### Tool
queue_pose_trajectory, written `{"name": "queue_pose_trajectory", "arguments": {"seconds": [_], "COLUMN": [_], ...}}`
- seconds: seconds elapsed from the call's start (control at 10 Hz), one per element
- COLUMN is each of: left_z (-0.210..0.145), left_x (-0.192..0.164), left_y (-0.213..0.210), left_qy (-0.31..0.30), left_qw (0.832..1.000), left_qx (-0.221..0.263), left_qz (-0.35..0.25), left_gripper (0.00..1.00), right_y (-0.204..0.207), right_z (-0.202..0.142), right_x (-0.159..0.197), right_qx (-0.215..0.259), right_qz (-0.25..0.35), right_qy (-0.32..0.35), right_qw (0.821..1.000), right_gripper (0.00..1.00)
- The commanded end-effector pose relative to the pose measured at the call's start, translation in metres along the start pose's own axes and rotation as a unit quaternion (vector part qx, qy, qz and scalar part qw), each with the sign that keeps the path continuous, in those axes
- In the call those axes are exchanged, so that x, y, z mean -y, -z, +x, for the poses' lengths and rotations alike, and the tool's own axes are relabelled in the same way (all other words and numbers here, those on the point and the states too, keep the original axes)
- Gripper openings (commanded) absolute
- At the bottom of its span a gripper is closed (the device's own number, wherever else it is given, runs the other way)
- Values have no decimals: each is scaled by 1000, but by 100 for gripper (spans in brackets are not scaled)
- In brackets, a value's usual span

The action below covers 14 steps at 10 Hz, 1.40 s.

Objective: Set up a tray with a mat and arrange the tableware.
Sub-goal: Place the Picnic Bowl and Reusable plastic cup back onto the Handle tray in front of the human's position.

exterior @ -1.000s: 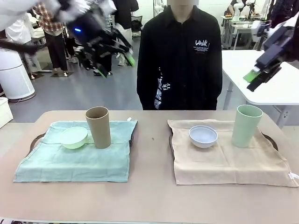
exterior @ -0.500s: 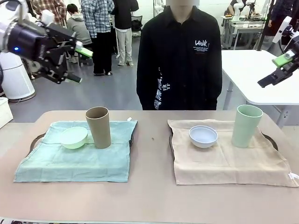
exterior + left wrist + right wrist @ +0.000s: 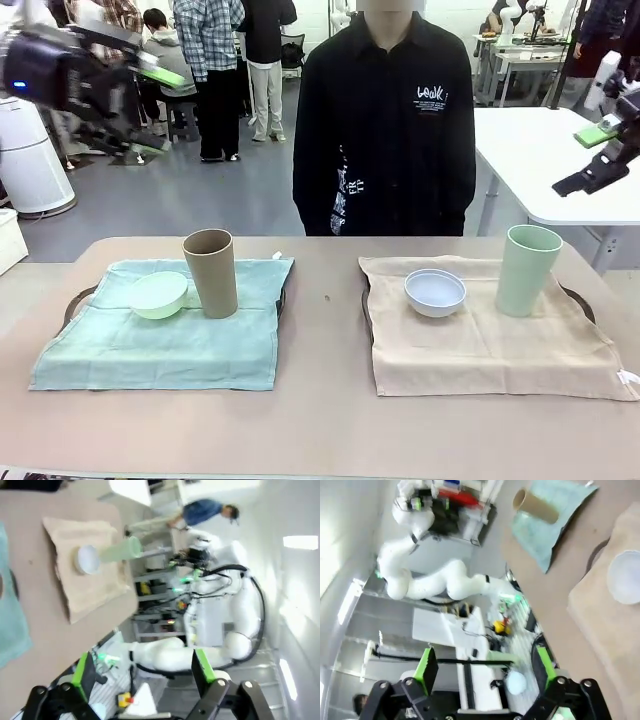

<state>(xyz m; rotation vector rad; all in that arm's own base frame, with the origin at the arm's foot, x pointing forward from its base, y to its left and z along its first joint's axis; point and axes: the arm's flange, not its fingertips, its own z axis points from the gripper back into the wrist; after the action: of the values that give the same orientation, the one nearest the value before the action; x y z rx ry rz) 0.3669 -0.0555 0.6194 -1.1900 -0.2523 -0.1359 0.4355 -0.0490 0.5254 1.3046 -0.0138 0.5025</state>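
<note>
On the left, a teal mat (image 3: 160, 345) covers a dark tray (image 3: 76, 305) and carries a tall tan-brown cup (image 3: 211, 272) with a small light green bowl (image 3: 158, 295) just left of it. On the right, a beige mat (image 3: 490, 345) covers a second tray (image 3: 577, 297) and carries a whitish-blue bowl (image 3: 435, 292) and a tall pale green cup (image 3: 528, 269). My left gripper (image 3: 155, 112) hangs open and empty high at the far left. High at the right edge, my right gripper (image 3: 595, 155) is open and empty too. The left wrist view has its open gripper (image 3: 143, 672) far from the green cup (image 3: 120, 550). The right wrist view has its open gripper (image 3: 486, 672) far from the tan cup (image 3: 536, 506).
A person in a black shirt (image 3: 385, 120) stands at the table's far side, hands out of sight. A white table (image 3: 540, 150) stands behind on the right. Bare tabletop (image 3: 325, 330) lies between the two mats and along the near edge.
My left gripper has swung from above the tan cup out to the far left. My right gripper has drawn back toward the right edge. The tableware has not moved.
</note>
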Motion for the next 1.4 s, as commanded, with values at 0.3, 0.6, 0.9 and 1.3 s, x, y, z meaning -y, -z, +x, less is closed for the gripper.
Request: {"name": "queue_pose_trajectory", "arguments": {"seconds": [0.3, 0.6, 0.9, 1.3], "left_z": [-7, 5, -9, -9], "left_x": [-64, -93, -81, -81], "left_y": [-90, -94, -96, -96], "left_qy": [-28, -63, -56, -56], "left_qw": [997, 998, 997, 997], "left_qx": [-64, 12, -52, -52], "left_qz": [-18, -22, -25, -25], "left_gripper": [100, 100, 100, 100], "right_y": [-17, -15, -26, -26], "right_z": [-111, -103, -126, -126], "right_x": [-21, -13, -19, -19], "right_qx": [142, 133, 141, 141], "right_qz": [40, 44, 42, 42], "right_qy": [102, 85, 97, 97], "right_qw": [984, 987, 984, 984], "right_gripper": [100, 100, 100, 100]}}
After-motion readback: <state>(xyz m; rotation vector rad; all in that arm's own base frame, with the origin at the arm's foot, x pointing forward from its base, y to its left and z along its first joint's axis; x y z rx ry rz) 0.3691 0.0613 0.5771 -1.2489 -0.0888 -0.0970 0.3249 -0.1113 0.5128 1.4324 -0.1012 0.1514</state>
